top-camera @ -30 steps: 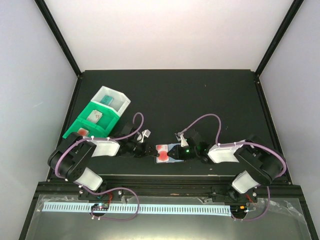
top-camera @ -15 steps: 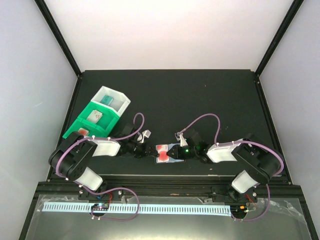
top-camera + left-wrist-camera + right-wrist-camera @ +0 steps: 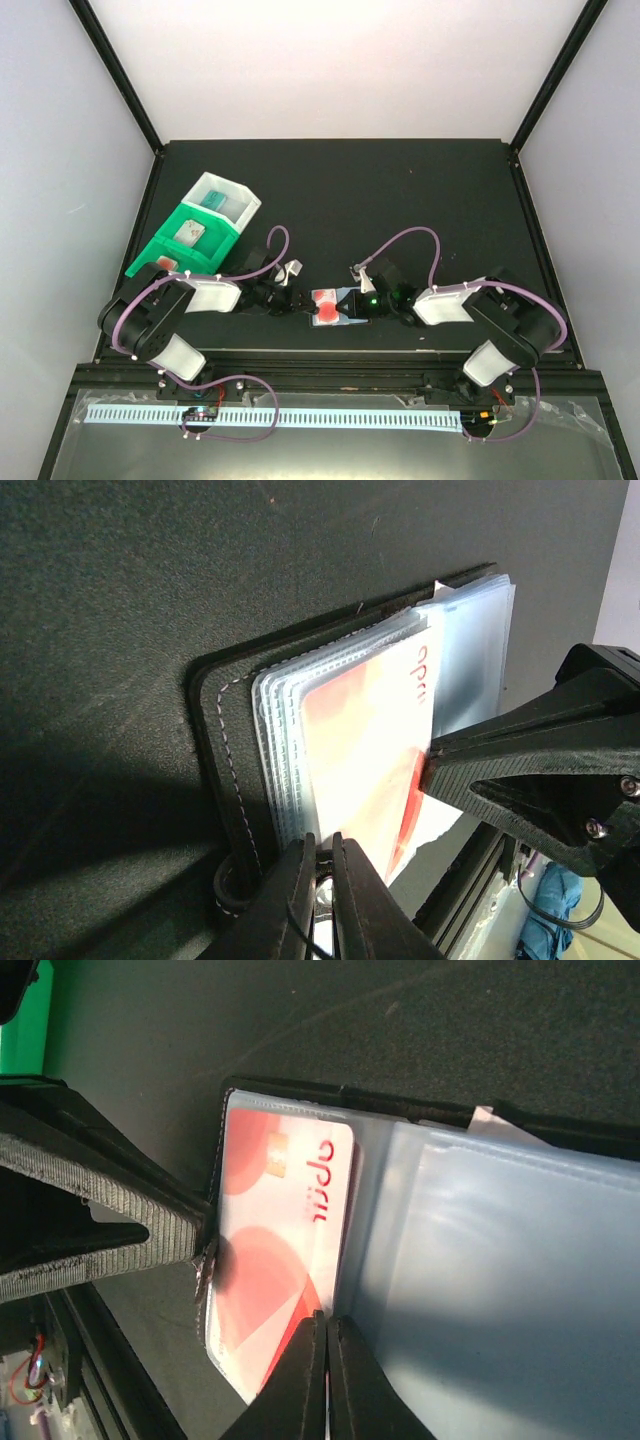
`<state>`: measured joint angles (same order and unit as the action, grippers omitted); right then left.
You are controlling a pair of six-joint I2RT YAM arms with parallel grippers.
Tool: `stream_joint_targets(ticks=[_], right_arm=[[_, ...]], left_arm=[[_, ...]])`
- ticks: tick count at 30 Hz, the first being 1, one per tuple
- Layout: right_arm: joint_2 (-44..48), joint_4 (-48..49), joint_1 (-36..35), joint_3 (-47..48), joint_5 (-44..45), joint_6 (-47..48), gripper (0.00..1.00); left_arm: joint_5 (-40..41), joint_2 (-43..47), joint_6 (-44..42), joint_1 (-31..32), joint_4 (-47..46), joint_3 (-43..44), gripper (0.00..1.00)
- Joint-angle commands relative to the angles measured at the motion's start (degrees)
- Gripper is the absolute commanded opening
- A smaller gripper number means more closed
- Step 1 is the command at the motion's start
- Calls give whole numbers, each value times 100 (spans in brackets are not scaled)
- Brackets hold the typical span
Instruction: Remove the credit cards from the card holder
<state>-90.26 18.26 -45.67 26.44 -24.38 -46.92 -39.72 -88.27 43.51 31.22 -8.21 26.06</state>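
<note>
We've got the holder (image 3: 347, 306) open flat at the tabletop's (image 3: 400, 200) near edge, spread left to right between the arms. The red-marked card (image 3: 275, 1250) runs near-to-far, and we can't read its red lettering. Left fingers (image 3: 295, 890) pinch the holder's edge, and right fingers (image 3: 305, 1385) are closed on the card.
</note>
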Motion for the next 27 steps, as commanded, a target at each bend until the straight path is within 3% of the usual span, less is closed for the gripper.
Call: stream_joint_targets(ticks=[1,16,27], right_arm=[[193,-263,-38,73,348,170,1],[484,-402,-29,-98,435,303,3],[113,116,-34,-127,21,240,18]], left_arm=[[409,-86,-148,53,228,9,9],[568,-93,-122,59,229,-21,11],[572,-14,-81,65,242,-31,11]])
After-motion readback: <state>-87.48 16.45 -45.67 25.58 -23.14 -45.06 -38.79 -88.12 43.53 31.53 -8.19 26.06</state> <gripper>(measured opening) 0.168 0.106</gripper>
